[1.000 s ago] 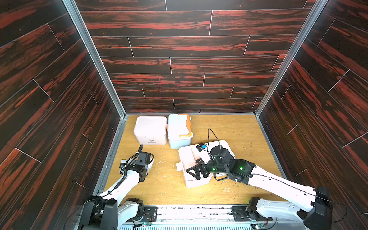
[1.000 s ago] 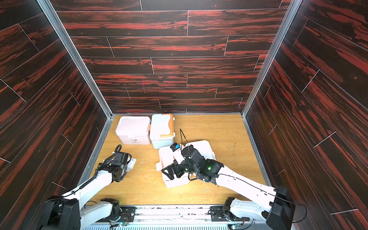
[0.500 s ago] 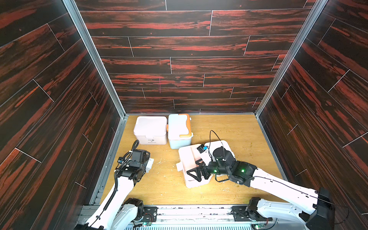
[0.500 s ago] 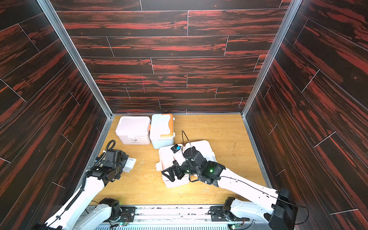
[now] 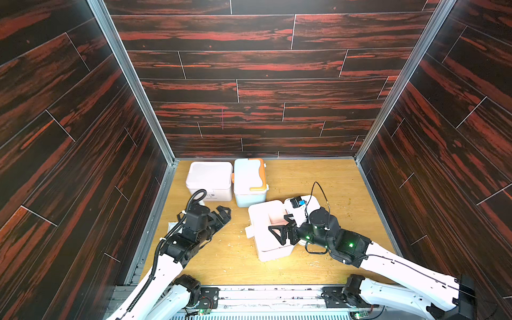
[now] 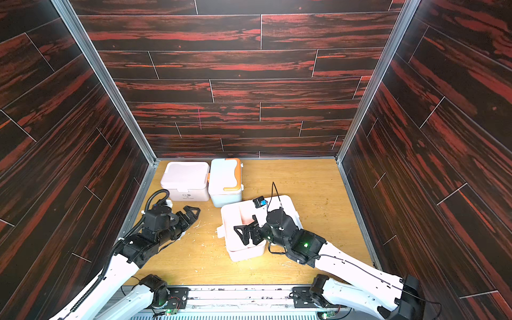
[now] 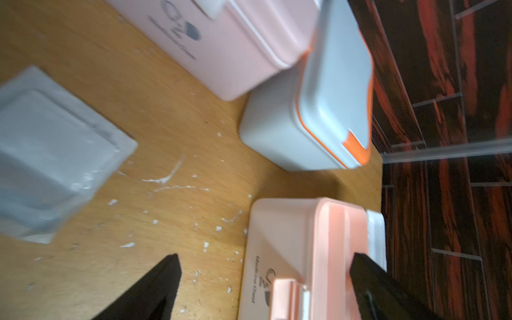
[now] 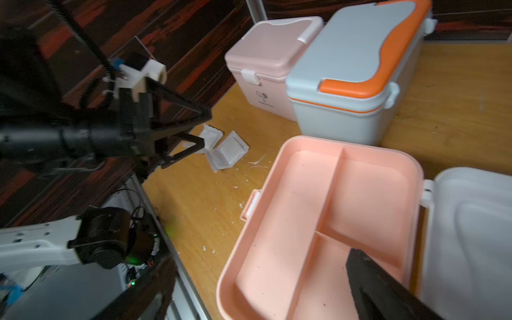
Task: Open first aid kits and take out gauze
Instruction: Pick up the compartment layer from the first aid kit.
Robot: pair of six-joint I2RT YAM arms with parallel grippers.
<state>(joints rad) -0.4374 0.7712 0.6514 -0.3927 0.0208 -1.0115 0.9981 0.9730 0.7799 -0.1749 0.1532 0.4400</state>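
Pink kit (image 5: 260,221) is lying open on the bench (image 5: 304,177), right claw (image 5: 280,227) hovering above it, spread wide. Left claw (image 5: 224,214) is hanging spread, empty, near gauze (image 8: 225,151).

Robot lab booth, panelled walls (image 5: 263,63)

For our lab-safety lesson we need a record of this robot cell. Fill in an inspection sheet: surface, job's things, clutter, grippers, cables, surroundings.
Surface: wooden tabletop.
Job's things: open pink kit, tray looks empty; closed pink kit and closed blue-white kit at the back; gauze packets beside left arm.
Clutter: white scraps.
Grippers: left gripper open, empty; right gripper open above the tray.
Cables: black corrugated hose on left arm; thin black wire looped above right wrist.
Surroundings: dark wood-pattern walls, metal corner posts.
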